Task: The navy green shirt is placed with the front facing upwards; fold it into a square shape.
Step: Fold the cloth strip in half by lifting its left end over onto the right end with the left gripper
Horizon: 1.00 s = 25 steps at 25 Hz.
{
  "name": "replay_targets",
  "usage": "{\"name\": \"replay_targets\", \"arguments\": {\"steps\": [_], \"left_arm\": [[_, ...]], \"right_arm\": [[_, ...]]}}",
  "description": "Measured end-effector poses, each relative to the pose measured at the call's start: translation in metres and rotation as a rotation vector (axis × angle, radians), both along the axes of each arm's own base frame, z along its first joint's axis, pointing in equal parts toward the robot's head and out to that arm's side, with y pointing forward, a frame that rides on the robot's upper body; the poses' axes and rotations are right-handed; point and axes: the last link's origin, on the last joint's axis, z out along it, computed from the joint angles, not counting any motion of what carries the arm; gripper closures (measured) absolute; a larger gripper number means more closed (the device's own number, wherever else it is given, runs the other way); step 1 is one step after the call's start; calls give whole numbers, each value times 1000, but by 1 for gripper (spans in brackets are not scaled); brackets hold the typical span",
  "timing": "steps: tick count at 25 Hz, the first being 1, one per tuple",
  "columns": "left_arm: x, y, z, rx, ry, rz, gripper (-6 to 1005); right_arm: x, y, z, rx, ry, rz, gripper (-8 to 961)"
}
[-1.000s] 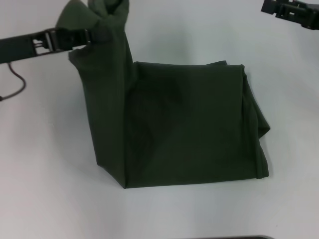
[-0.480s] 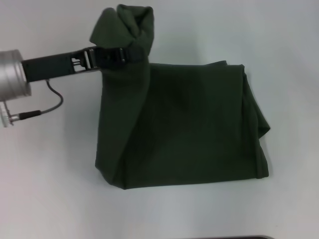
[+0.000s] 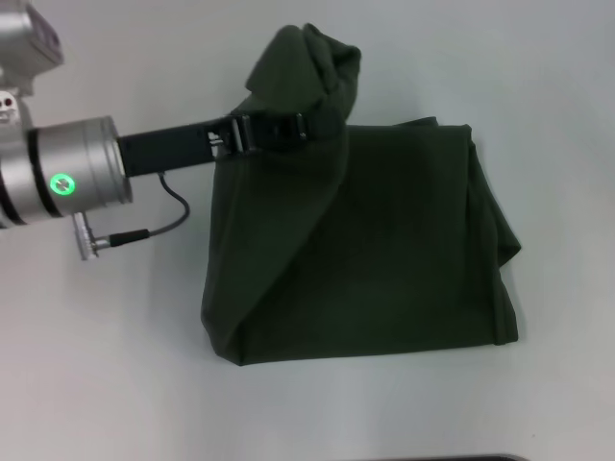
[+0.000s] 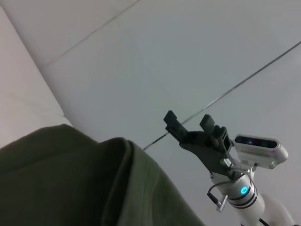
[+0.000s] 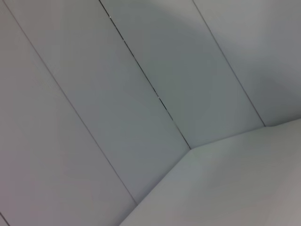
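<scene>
While lifted above the table (image 3: 96, 384) | left claw (image 3: 322, 120) clenched on navy green shirt (image 3: 384, 259) | right claw (image 4: 190, 125) released

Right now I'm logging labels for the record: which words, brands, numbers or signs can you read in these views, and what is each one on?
None can be read.
The shirt lies folded with only plain green cloth showing: no letters, no tag.
The left hand, shut on a bunch of the shirt, bears no writing.
The left arm's wrist carries only a green light, no text.
The right hand, seen from the left wrist, bears no label.
</scene>
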Motion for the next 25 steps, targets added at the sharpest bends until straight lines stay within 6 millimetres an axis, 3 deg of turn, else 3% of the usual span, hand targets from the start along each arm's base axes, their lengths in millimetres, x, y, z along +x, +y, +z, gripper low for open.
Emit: {"name": "replay_targets", "arguments": {"steps": [14, 25], "left_arm": [[12, -6, -43, -45, 5, 9, 925], [30, -4, -53, -72, -25, -15, 907]], "right_arm": [[7, -10, 0, -13, 5, -5, 48], [8, -12, 0, -16, 3, -10, 47]]}}
